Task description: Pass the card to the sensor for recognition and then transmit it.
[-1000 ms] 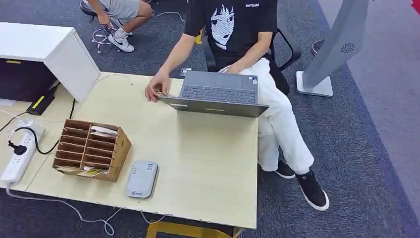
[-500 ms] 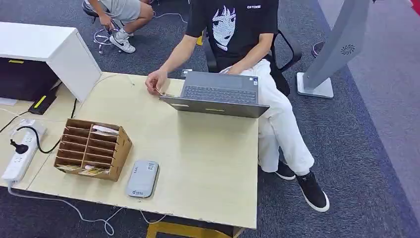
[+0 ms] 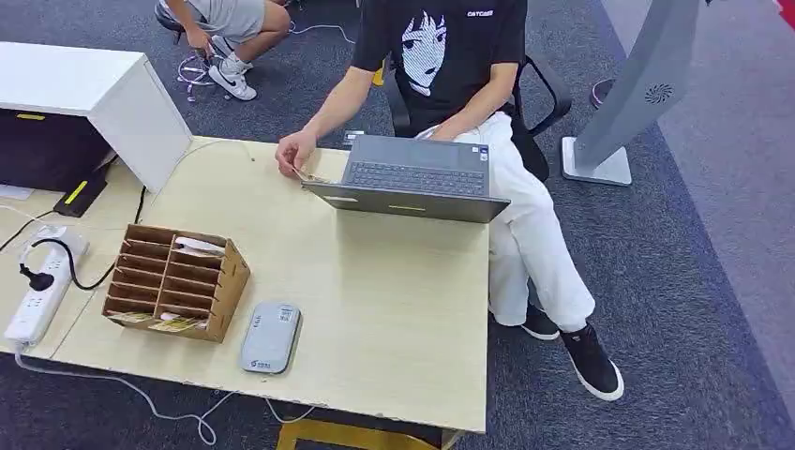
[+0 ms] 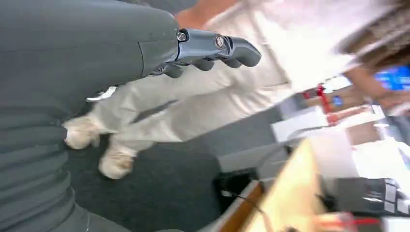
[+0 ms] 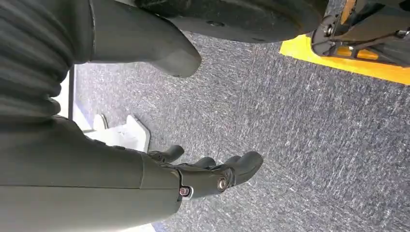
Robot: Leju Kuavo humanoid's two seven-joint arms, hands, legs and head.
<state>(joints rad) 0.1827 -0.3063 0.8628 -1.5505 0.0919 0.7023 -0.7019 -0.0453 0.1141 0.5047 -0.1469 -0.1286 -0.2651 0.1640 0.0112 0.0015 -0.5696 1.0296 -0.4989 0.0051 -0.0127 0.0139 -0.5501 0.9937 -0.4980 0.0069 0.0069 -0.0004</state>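
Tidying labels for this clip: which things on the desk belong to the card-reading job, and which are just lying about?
For the job:
grey card sensor
wooden rack holding cards
left hand and right hand, both holding nothing

Lying about:
laptop
power strip
white cabinet

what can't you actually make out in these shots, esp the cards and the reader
- Cards in the wooden organizer: head view, too small to read; slot walls hide most of each.
- Card reader: markings too small.
- Person's hand: something thin under it, mostly hidden by the fingers and the laptop.
- Left hand: left wrist view, background motion-blurred.
- Right hand: its near side hidden by the cover.
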